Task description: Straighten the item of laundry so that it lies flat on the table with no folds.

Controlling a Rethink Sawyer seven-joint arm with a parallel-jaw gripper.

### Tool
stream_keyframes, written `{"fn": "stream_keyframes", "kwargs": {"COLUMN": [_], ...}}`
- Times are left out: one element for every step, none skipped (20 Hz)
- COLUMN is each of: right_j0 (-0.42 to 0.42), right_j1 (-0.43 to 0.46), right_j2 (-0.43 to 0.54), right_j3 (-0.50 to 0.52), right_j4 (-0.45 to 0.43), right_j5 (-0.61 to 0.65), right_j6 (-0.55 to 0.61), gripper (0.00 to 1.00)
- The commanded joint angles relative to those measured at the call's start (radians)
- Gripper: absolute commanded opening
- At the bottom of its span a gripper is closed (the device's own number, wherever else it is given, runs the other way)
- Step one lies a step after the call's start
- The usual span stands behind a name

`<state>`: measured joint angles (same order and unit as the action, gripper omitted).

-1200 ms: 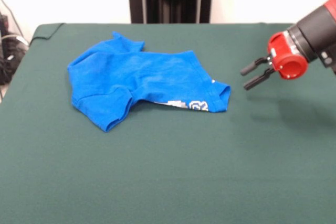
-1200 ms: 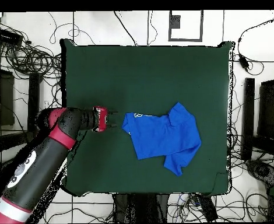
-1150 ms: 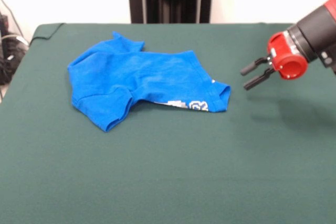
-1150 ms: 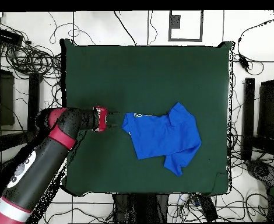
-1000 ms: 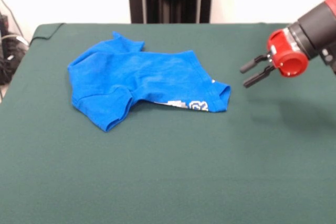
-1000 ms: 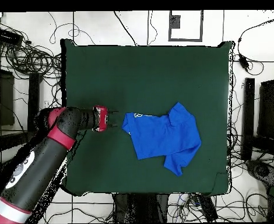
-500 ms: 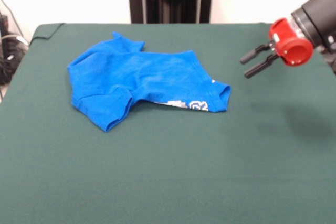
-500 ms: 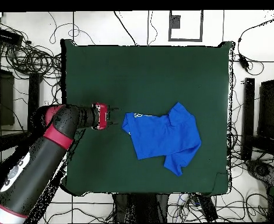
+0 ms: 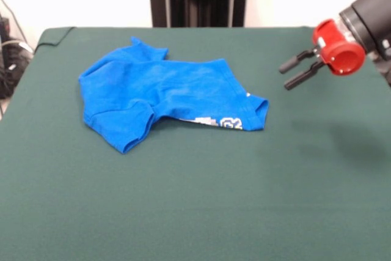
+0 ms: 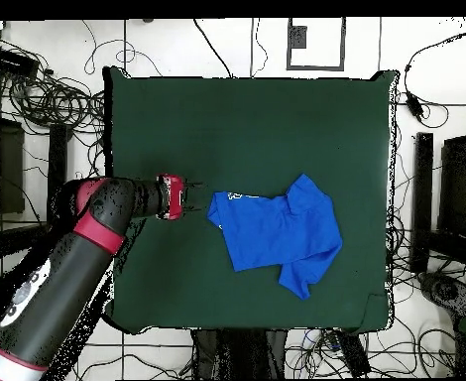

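Item of laundry [image 9: 165, 99]: blue T-shirt, lying crumpled on the table [image 9: 201, 200], left of centre in the front view; right of centre, lower half, in the overhead view [image 10: 277, 230]. Condition: folded over itself, a strip of white lettering exposed along the lower right hem, one sleeve doubled under at lower left; not flat. Long axis: roughly left-right across the front view, dropping slightly toward the right. Gripper [image 9: 292, 73]: upper right of the front view, held above the felt, two dark fingers [image 9: 300, 78] parted with a visible gap, holding nothing. Relation: the shirt lies to the left of and below the gripper in the front view; its nearest part is the lettered hem corner, near the fingertips but clearly apart. In the overhead view the gripper [image 10: 192, 196] points right, straight at that corner. Judgement: the next grasp likely falls on that hem corner, pulled outward along the long axis.
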<state>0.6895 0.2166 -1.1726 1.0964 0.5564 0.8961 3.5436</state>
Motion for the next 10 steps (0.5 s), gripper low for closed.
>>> {"fn": "stream_keyframes", "kwargs": {"right_j0": [-0.020,-0.020,-0.020,-0.021,-0.021,-0.021,-0.023,-0.024,-0.025,-0.026], "right_j1": [0.049,0.047,0.045,0.043,0.040,0.039,0.038,0.036,0.039,0.041], "right_j2": [0.169,0.170,0.171,0.173,0.176,0.176,0.177,0.178,0.178,0.175], "right_j3": [-0.025,-0.021,-0.017,-0.014,-0.010,-0.009,-0.007,-0.006,-0.006,-0.008], "right_j4": [0.010,0.009,0.007,0.005,0.003,0.001,-0.003,-0.004,-0.006,-0.008], "right_j5": [-0.071,-0.075,-0.080,-0.081,-0.087,-0.088,-0.092,-0.094,-0.099,-0.097], "right_j6": [0.099,0.095,0.090,0.087,0.081,0.079,0.073,0.071,0.071,0.071], "gripper": [1.00,1.00,1.00,1.00,1.00,1.00,1.00,1.00,1.00,1.00]}}
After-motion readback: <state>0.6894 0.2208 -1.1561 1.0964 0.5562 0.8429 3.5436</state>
